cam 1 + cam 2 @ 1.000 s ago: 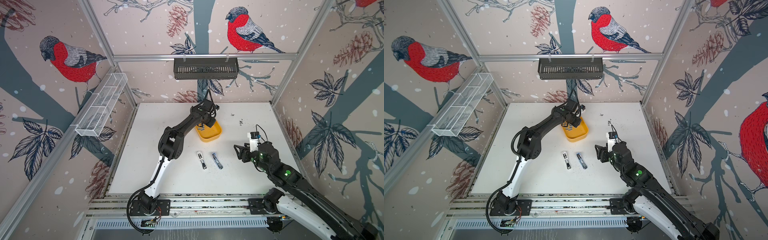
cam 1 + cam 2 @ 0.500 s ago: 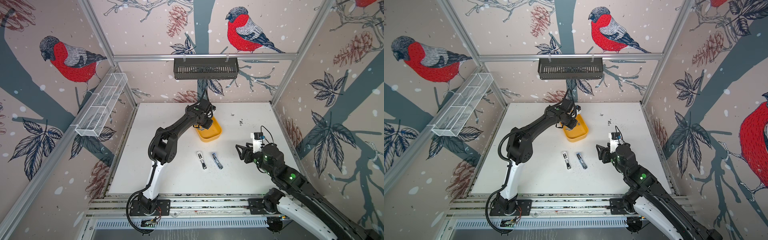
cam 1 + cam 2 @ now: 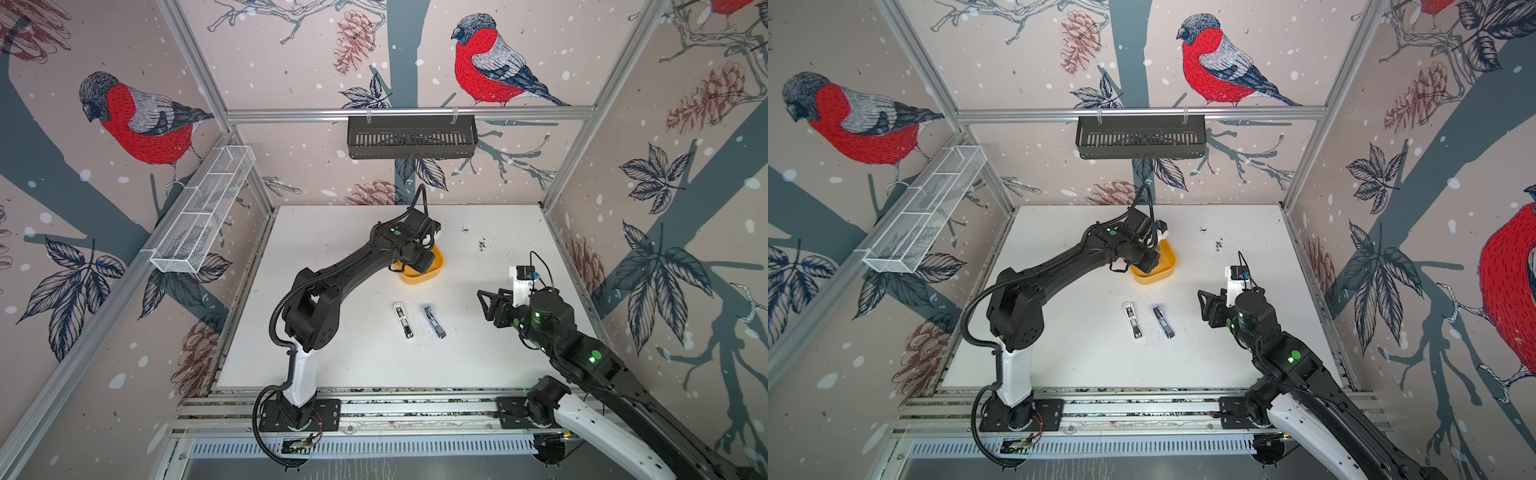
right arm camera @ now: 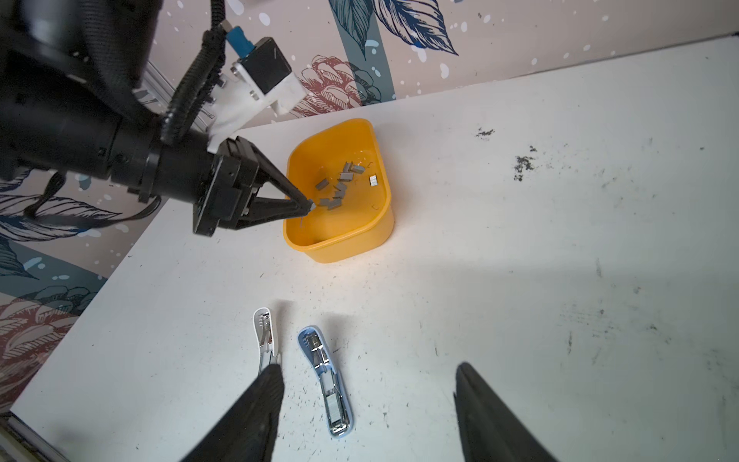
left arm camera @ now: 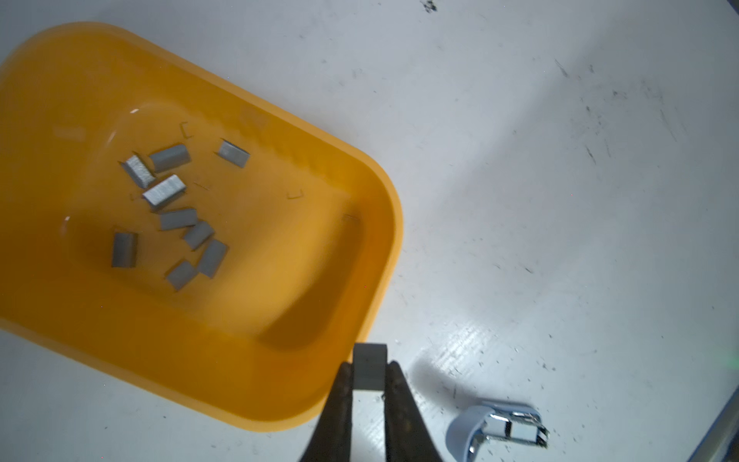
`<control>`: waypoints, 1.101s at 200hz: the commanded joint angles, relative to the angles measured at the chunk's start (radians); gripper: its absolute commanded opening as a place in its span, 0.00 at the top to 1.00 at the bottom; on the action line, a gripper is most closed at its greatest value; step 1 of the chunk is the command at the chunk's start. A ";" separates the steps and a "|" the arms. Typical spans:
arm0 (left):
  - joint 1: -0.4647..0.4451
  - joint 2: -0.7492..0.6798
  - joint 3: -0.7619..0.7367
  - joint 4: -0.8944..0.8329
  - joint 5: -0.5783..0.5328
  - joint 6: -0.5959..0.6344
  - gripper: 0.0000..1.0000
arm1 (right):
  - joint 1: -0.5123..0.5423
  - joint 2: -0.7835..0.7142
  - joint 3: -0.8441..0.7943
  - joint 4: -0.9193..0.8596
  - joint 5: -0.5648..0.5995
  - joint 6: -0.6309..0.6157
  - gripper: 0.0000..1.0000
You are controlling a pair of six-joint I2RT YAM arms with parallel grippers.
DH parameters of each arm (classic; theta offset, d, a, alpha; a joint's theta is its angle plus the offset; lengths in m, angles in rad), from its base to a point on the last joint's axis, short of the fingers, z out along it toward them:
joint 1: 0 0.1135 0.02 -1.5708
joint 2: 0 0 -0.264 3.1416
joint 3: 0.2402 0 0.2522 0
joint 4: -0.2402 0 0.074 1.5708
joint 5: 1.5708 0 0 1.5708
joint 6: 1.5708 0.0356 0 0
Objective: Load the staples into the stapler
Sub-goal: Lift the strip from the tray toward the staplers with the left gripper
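— Where, then, lie the staples (image 5: 172, 190)?
— Matte grey rectangular blocks, at mixed headings in the glossy yellow tub (image 5: 384, 224); left end effector (image 5: 370, 376) pinches one strip (image 5: 370, 362) near its rim, right end effector (image 4: 368, 368) stands open over the desk (image 4: 520, 280).

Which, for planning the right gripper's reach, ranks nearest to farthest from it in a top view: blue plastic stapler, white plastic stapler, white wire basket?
1. Blue stapler, left of the right gripper.
2. White stapler, farther left.
3. White wire basket, left wall.

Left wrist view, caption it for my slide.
Left gripper pinches one staple strip at the rim of the yellow tray; more staples inside, open stapler nearby.
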 commanded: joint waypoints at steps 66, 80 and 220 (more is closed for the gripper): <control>-0.244 0.025 -0.112 0.178 -0.102 -0.261 0.83 | 0.000 -0.054 0.068 -0.204 0.106 0.155 0.31; -0.258 0.050 -0.113 0.203 -0.104 -0.281 0.83 | 0.000 -0.055 0.067 -0.207 0.104 0.158 0.31; -0.326 0.222 -0.081 0.251 -0.185 -0.322 0.80 | 0.000 -0.064 0.057 -0.204 0.143 0.174 0.30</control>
